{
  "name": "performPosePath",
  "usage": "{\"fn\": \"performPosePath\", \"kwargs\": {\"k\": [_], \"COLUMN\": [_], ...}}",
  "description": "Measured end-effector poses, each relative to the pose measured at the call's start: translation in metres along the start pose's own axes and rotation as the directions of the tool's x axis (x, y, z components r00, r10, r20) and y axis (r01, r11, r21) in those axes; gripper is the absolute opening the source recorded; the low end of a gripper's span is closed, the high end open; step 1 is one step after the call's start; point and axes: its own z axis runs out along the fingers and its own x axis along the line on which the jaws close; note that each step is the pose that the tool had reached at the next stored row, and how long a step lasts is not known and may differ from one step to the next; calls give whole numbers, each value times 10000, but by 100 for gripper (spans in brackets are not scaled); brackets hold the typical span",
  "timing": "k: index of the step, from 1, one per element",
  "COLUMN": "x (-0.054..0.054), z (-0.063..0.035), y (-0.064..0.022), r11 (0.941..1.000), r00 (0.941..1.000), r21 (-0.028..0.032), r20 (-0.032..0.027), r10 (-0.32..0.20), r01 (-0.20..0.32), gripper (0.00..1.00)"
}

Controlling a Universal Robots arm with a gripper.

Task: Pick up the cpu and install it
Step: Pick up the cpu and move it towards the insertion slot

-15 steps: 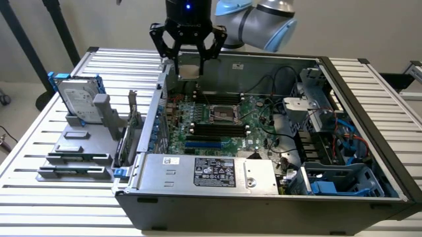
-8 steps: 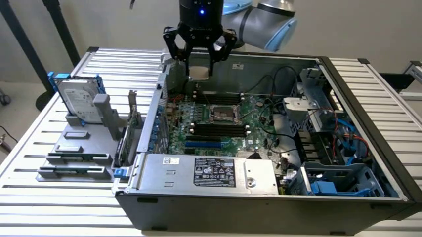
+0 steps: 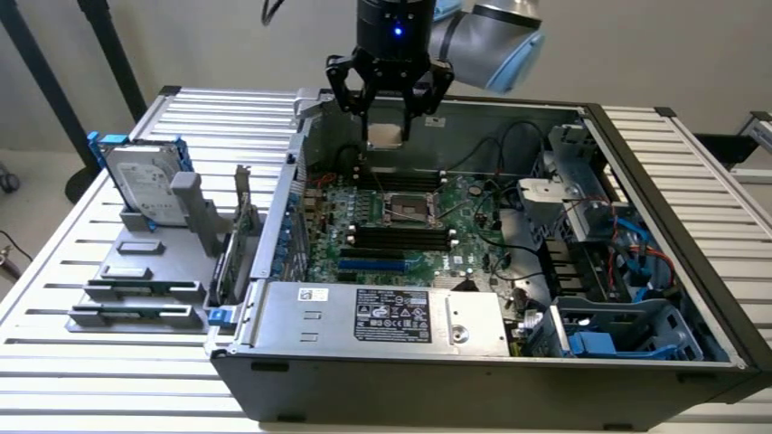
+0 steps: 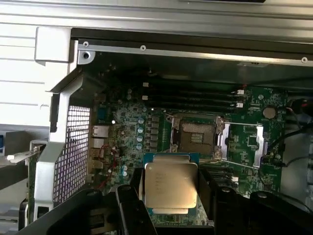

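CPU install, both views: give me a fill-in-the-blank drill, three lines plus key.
1. The gripper holds the cpu ___ the motherboard, not touching it.
2. The socket on that board is ___.
3. The hard drive stands in a ___ frame.
Missing words: above; empty; blue.
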Motion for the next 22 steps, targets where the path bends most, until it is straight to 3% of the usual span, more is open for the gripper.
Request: {"fn": "performPosePath", "kwargs": {"k": [9, 22], "x": [-342, -380], "z": [161, 406], "y": [76, 169], "r11": [10000, 9999], "r00": [10000, 9999], "r21": [-7, -12], "r20": [0, 13], "r10": [-1, 150], "r01": [1, -150], "gripper": [55, 55]}}
